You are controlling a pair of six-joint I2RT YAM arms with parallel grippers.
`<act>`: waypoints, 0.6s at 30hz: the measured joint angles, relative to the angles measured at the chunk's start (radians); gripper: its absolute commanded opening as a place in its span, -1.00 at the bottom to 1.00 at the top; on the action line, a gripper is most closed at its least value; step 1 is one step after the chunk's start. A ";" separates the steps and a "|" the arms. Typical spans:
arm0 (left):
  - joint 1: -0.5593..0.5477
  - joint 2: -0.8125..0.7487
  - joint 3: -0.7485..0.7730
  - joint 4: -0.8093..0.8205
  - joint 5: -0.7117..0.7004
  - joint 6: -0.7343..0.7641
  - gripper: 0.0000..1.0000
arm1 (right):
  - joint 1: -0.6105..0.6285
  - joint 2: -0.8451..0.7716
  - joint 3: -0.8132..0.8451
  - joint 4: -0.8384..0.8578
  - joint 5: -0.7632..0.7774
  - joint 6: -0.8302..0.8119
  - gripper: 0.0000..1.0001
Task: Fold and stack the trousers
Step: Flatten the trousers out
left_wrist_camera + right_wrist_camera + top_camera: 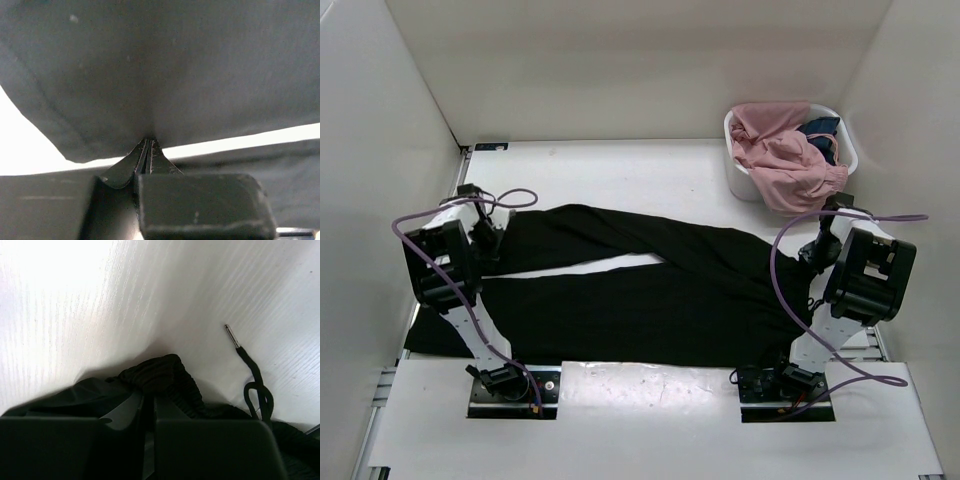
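Note:
The black trousers [650,295] lie spread flat across the table, waist at the right, two legs running left. My left gripper [492,238] is at the end of the far leg; in the left wrist view it [148,142] is shut on nothing, over the black fabric [165,75] near the hem. My right gripper [817,252] is at the waistband's far right corner; in the right wrist view it [150,395] is shut on the ribbed elastic waistband [160,371]. The black drawstring [252,375] with a metal tip trails on the white table.
A white basket [735,165] at the back right holds a pink garment [780,160] and a small dark blue cloth [820,130]. White walls enclose the table on three sides. Purple cables loop from both arms.

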 measured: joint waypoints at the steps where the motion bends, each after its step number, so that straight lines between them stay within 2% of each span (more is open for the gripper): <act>1: 0.000 -0.017 -0.013 -0.007 -0.008 0.012 -0.58 | 0.001 -0.003 -0.002 0.002 0.003 -0.009 -1.00; 2: 0.000 -0.029 -0.014 -0.012 -0.011 0.019 -0.20 | 0.002 -0.010 -0.004 0.003 0.006 -0.017 -1.00; 3: 0.000 -0.040 -0.004 -0.016 -0.009 0.026 0.05 | 0.007 -0.018 -0.006 0.003 0.010 -0.026 -1.00; 4: 0.000 -0.042 0.026 -0.026 -0.002 0.023 0.38 | 0.008 -0.027 -0.008 0.002 0.014 -0.037 -1.00; 6: 0.000 -0.042 0.104 -0.022 0.014 0.014 0.82 | 0.015 -0.047 -0.008 0.003 0.021 -0.057 -1.00; 9: 0.000 -0.011 0.271 -0.013 0.023 -0.021 0.82 | 0.029 -0.069 -0.007 -0.001 0.031 -0.086 -1.00; 13: 0.000 0.148 0.509 0.003 0.009 -0.062 0.85 | 0.053 -0.088 -0.006 -0.009 0.052 -0.114 -1.00; 15: 0.000 0.237 0.568 0.009 0.016 -0.076 0.85 | 0.061 -0.090 0.000 -0.018 0.061 -0.122 -1.00; 18: 0.000 0.349 0.575 -0.016 0.025 -0.095 0.87 | 0.066 -0.092 0.016 -0.040 0.068 -0.128 -1.00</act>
